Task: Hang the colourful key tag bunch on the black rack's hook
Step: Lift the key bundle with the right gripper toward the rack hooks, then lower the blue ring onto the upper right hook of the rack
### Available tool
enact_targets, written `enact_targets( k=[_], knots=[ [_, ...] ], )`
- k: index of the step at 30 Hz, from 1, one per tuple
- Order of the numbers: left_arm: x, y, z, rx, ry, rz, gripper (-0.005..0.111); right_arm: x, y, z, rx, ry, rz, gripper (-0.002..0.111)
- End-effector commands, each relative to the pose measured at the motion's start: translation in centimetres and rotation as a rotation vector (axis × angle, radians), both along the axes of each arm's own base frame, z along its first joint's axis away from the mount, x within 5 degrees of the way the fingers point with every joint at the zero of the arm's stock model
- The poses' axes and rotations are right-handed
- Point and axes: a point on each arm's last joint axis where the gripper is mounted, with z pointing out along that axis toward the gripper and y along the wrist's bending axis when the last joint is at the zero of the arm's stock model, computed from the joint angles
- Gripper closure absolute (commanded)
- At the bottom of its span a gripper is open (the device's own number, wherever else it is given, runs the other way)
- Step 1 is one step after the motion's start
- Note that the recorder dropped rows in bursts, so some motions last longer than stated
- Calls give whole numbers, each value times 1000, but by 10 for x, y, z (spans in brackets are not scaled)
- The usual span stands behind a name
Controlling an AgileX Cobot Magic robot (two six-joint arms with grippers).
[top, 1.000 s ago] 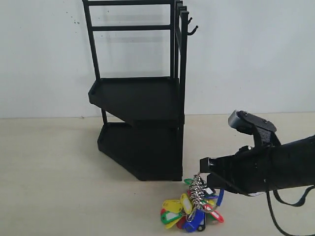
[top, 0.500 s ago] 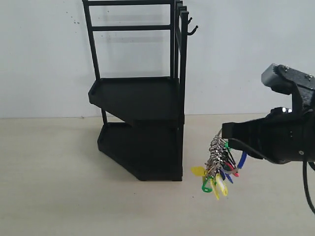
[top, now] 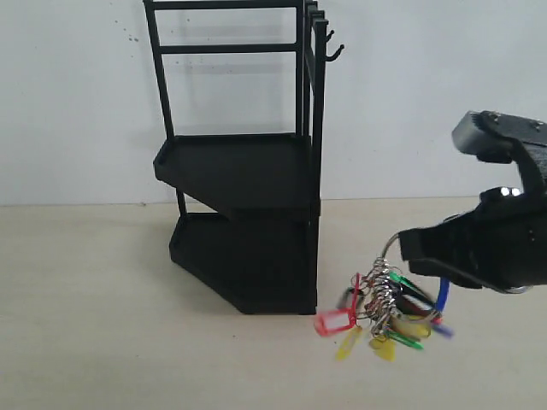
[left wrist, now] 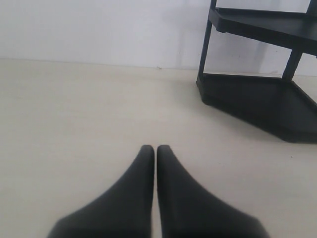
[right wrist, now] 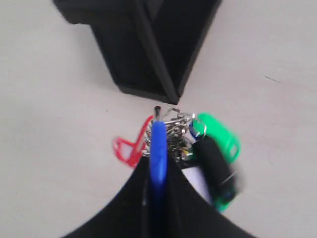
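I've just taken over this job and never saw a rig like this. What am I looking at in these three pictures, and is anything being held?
This is a robot with two arms, each ending in a claw. The wide picture comes from a camera off the arms; the other two from cameras on the wrists, looking along each claw. On the pale tabletop stands a tall black two-tier metal rack, with a small hook near its top. The right claw is shut on the blue loop of a colourful bunch of plastic key tags on silver rings, which dangles below it near the rack's base. The left claw is shut with nothing in it.
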Motion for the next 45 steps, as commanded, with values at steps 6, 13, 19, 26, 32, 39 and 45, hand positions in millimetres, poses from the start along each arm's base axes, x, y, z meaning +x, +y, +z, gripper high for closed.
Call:
enact_targets(
  k=[6, 13, 19, 26, 32, 39, 45],
  knots=[
    [0, 0, 1, 8, -11, 0, 102, -1, -6, 17, -9, 26, -40, 108],
    [0, 0, 1, 8, -11, 0, 102, -1, -8, 31, -30, 24, -34, 108],
    [0, 0, 1, 8, -11, 0, 102, 0, -13, 41, -69, 12, -73, 108],
    [0, 0, 1, 8, -11, 0, 102, 26, -6, 82, -82, 3, -12, 108],
    [0, 0, 1, 8, -11, 0, 102, 61, -1, 105, -123, 15, 0, 108],
    [0, 0, 1, 8, -11, 0, 102, 97, 3, 123, -136, -75, -16, 108],
    [0, 0, 1, 8, -11, 0, 102, 127, 9, 133, -160, -84, 23, 108]
  ],
)
